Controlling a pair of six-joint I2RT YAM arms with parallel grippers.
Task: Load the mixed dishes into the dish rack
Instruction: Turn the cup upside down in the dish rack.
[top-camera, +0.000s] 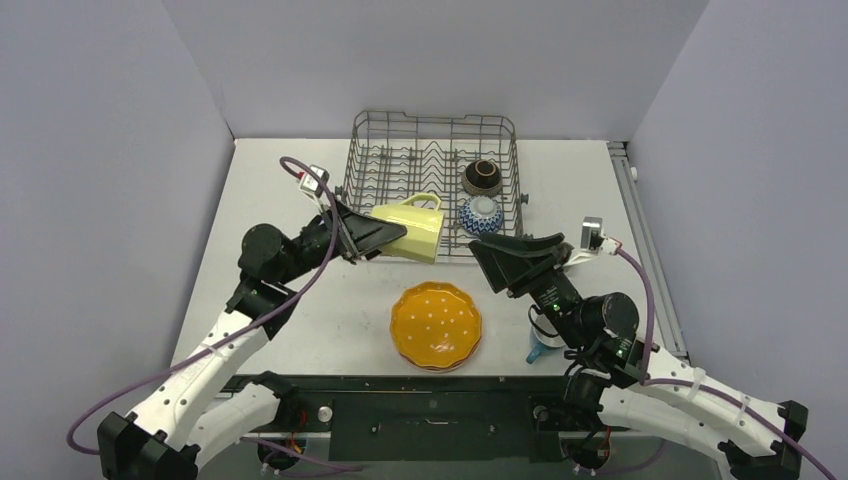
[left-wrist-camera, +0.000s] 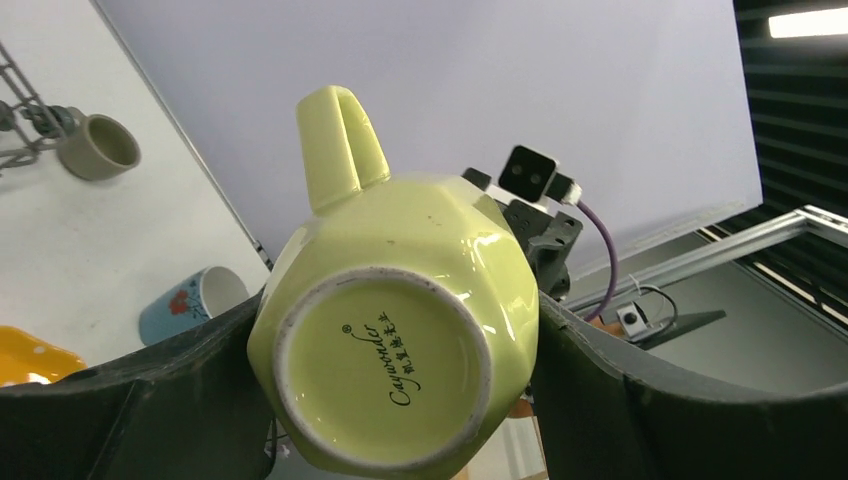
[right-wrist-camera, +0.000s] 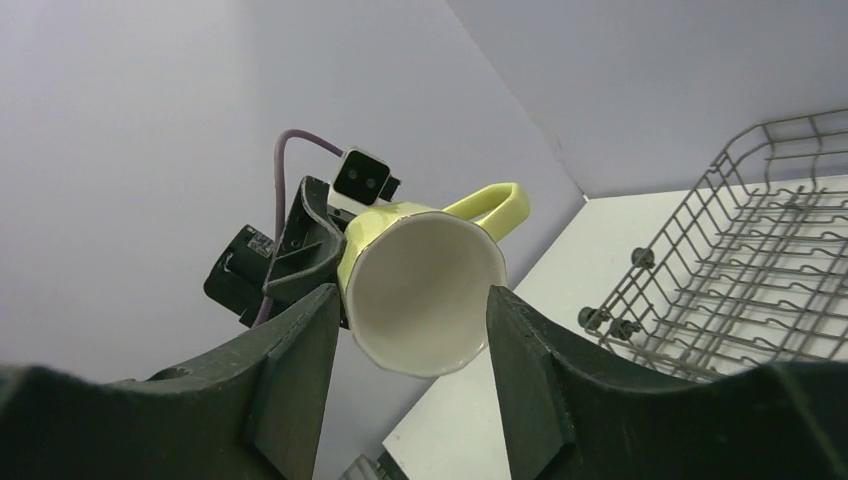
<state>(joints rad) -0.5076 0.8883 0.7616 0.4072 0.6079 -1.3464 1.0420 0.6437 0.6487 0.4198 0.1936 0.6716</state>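
Not much is loaded yet: the dish rack at the top middle of the overhead view holds only the dark brown bowl and, just below it in the picture, the blue-white patterned bowl, both on its right side. The left tool is clamped on the pale-yellow mug, which hangs in the air over the rack's lower edge, not yet set among the tines. The mug lies on its side, its long axis running left to right across the frame. Its base faces left into the left tool, its open mouth faces right, and its handle points toward the top of the picture. The right tool sits just right of the mouth with its fingers spread and nothing between them. Left to do, I'd say, is most of the job: the orange dotted plate tops what looks like a small stack on the bench, the blue mug stands by the right arm, and the grey mug waits beside the rack's wheels.
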